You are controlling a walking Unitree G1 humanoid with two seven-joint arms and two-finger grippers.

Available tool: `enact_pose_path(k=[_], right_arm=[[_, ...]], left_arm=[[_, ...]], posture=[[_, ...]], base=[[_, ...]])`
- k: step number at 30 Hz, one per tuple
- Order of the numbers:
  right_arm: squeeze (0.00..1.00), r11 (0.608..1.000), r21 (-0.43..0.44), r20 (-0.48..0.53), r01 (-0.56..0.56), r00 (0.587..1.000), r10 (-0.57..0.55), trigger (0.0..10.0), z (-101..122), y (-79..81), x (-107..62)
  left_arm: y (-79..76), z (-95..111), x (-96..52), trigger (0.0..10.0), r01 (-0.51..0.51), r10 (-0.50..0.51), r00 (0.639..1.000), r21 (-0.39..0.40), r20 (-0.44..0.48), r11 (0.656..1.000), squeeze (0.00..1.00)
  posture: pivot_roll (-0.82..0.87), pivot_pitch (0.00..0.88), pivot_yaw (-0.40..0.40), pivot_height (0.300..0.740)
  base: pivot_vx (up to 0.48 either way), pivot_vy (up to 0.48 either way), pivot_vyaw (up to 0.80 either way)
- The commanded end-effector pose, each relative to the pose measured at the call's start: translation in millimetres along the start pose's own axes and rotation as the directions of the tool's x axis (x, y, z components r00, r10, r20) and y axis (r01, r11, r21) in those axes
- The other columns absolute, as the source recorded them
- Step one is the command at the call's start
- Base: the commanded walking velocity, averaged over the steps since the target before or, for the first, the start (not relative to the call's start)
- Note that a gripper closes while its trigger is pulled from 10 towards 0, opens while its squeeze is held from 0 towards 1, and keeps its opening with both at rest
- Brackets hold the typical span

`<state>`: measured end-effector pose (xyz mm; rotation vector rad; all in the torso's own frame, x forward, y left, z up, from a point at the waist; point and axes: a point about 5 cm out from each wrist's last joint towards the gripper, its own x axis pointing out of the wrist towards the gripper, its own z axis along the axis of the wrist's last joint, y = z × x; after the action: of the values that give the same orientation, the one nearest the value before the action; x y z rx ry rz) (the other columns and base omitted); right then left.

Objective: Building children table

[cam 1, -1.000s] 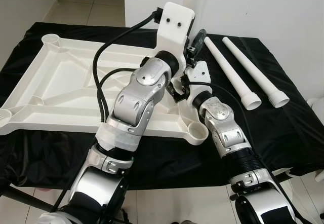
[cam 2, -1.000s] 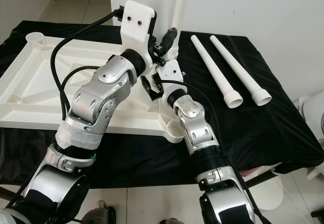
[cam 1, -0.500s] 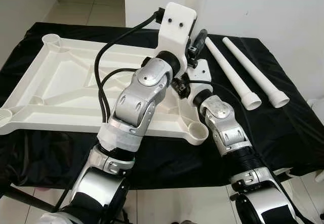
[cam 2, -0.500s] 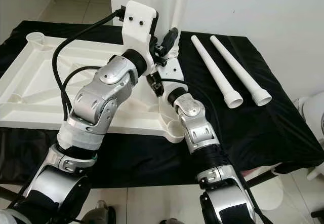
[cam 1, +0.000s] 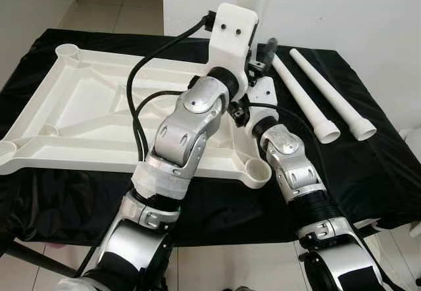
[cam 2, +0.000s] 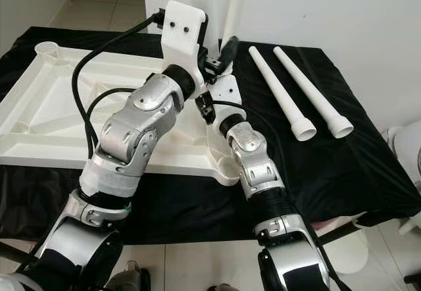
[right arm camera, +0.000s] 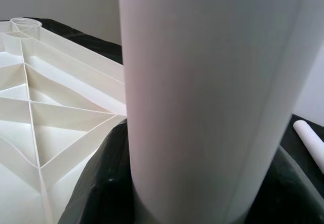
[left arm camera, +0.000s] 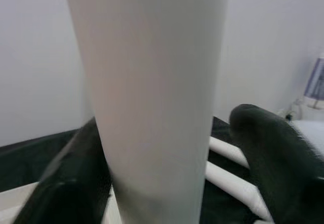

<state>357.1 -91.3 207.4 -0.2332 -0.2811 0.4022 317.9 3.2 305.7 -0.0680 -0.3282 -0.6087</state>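
The white table top (cam 1: 85, 106) lies upside down on the black cloth. A white table leg (left arm camera: 152, 107) stands upright at its far right corner, close before the wall. My left gripper (cam 2: 222, 52) reaches around this leg high up. One black finger touches it and the other finger (left arm camera: 273, 148) stands a small gap off it. My right gripper (right arm camera: 202, 203) holds the same table leg (right arm camera: 212, 97) lower down, with dark fingers pressed on both sides. In the eye views my left forearm hides part of that gripper.
Two loose white legs (cam 1: 299, 93) (cam 1: 332, 93) lie side by side on the cloth to the right of the table top. An open corner socket (cam 1: 256, 170) sits at the near right corner. The white wall stands just behind the table.
My left wrist and its black finger have shifted a little to the right. My right wrist has shifted slightly under it. The table top has not moved.
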Motion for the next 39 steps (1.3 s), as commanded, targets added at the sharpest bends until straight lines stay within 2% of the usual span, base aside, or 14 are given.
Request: enact_pose_path(k=[1, 2, 8, 9, 11, 13, 14, 19, 28, 32, 35, 39], right_arm=[[0.00, 1.000, 0.003, 0.004, 0.026, 1.000, -0.026, 5.9, 2, -3.3, 1.6], [0.00, 1.000, 0.007, 0.003, 0.028, 1.000, -0.028, 10.0, 2, -3.3, 1.8], [0.00, 0.998, 0.031, -0.001, 0.046, 0.999, -0.046, 10.0, 1, -3.4, 2.8], [0.00, 0.997, 0.054, 0.000, 0.059, 0.998, -0.059, 10.0, 1, -4.0, 3.1], [0.00, 0.995, 0.070, 0.000, 0.067, 0.998, -0.067, 10.0, 1, -4.4, 3.3], [0.00, 0.984, 0.139, -0.005, 0.108, 0.994, -0.109, 10.0, 0, -8.1, 2.9], [0.00, 0.967, 0.199, -0.007, 0.157, 0.987, -0.159, 10.0, -1, -14.1, 0.9], [0.00, 0.953, 0.221, -0.017, 0.207, 0.978, -0.208, 10.0, -6, -20.7, -5.9], [0.00, 0.947, 0.191, -0.015, 0.259, 0.965, -0.261, 10.0, -11, -24.8, -16.0], [0.00, 0.943, 0.160, 0.002, 0.293, 0.955, -0.297, 10.0, -13, -24.9, -25.9], [0.00, 0.949, 0.162, 0.048, 0.269, 0.959, -0.280, 10.0, -11, -20.9, -35.2], [0.00, 0.954, 0.168, 0.063, 0.248, 0.963, -0.262, 10.0, -10, -17.6, -40.3]], left_arm=[[-3.3, 6, -1.0, 10.0, 0.038, -0.037, 0.999, -0.016, 0.030, 0.999, 1.00], [-2.9, 6, -0.8, 10.0, 0.037, -0.036, 0.999, -0.014, 0.031, 0.999, 1.00], [0.5, 8, 0.4, 10.0, 0.009, -0.008, 0.999, -0.007, 0.036, 1.000, 1.00], [2.4, 9, 0.4, 10.0, 0.002, -0.002, 0.999, -0.014, 0.040, 1.000, 0.00], [3.7, 10, 0.3, 10.0, -0.001, 0.001, 0.999, -0.019, 0.043, 1.000, 0.00], [10.9, 12, -1.8, 10.0, -0.018, 0.020, 0.998, -0.031, 0.064, 0.999, 0.00], [17.1, 14, -5.9, 10.0, -0.023, 0.026, 0.996, -0.036, 0.081, 0.999, 0.00], [25.3, 14, -15.6, 10.0, -0.016, 0.020, 0.995, -0.047, 0.098, 0.999, 0.00], [30.9, 3, -29.3, 10.0, -0.013, 0.015, 0.997, -0.030, 0.080, 0.999, 0.00], [34.8, -15, -39.8, 10.0, -0.021, 0.020, 0.999, 0.030, 0.028, 0.999, 0.00], [39.5, -31, -50.0, 10.0, -0.033, 0.034, 0.999, 0.089, -0.012, 0.996, 0.00], [40.6, -40, -57.0, 10.0, -0.027, 0.031, 0.999, 0.123, -0.034, 0.992, 0.00]], posture=[[0.10, 0.050, -0.085, 0.740], [0.10, 0.052, -0.085, 0.740], [0.10, 0.052, -0.083, 0.740], [0.10, 0.052, -0.083, 0.740], [0.10, 0.052, -0.083, 0.740], [0.10, 0.052, -0.083, 0.740], [0.11, 0.053, -0.084, 0.740], [0.10, 0.056, -0.082, 0.740], [0.10, 0.050, -0.080, 0.740], [0.10, 0.047, -0.082, 0.740], [0.10, 0.043, -0.084, 0.740], [0.09, 0.042, -0.086, 0.740]], base=[[0.000, 0.000, 0.00], [0.000, 0.000, 0.00], [0.000, 0.000, 0.00], [0.000, 0.000, 0.00], [0.000, 0.000, 0.00], [0.000, 0.000, 0.00], [0.000, 0.000, 0.00], [0.000, 0.000, 0.00], [0.000, 0.000, 0.00], [0.000, 0.000, 0.00], [0.000, 0.000, 0.00], [0.000, 0.000, 0.00]])
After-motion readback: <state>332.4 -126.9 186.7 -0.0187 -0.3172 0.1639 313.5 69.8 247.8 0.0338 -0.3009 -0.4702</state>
